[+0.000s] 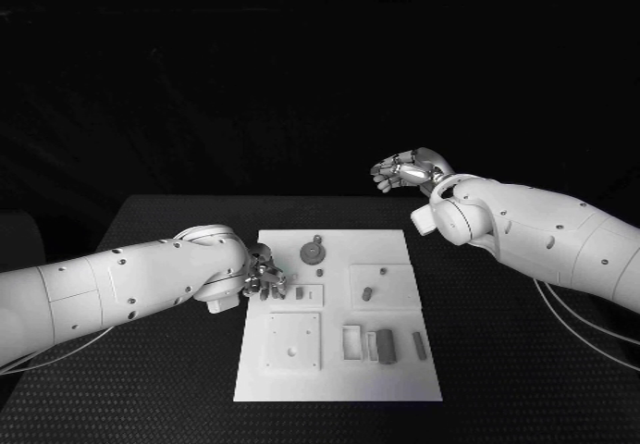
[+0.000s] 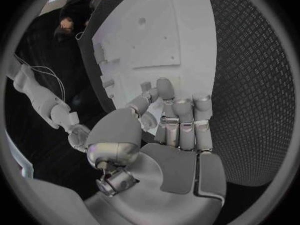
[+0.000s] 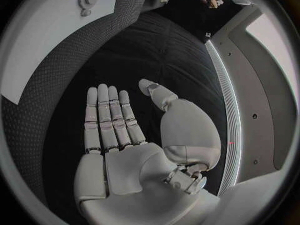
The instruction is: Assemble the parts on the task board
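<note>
Task board (image 1: 387,375) long axis runs away from robot. Left hand (image 1: 265,278) fingers curled at its edge, hold unclear; right hand (image 3: 125,150) flat, empty, raised.

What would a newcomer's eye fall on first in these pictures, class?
The white rectangular task board in the middle of the black table, dotted with small grey parts. The silver left hand rests at the board's left edge, while the silver right hand hangs raised beyond the board's far right corner, holding nothing.
</note>
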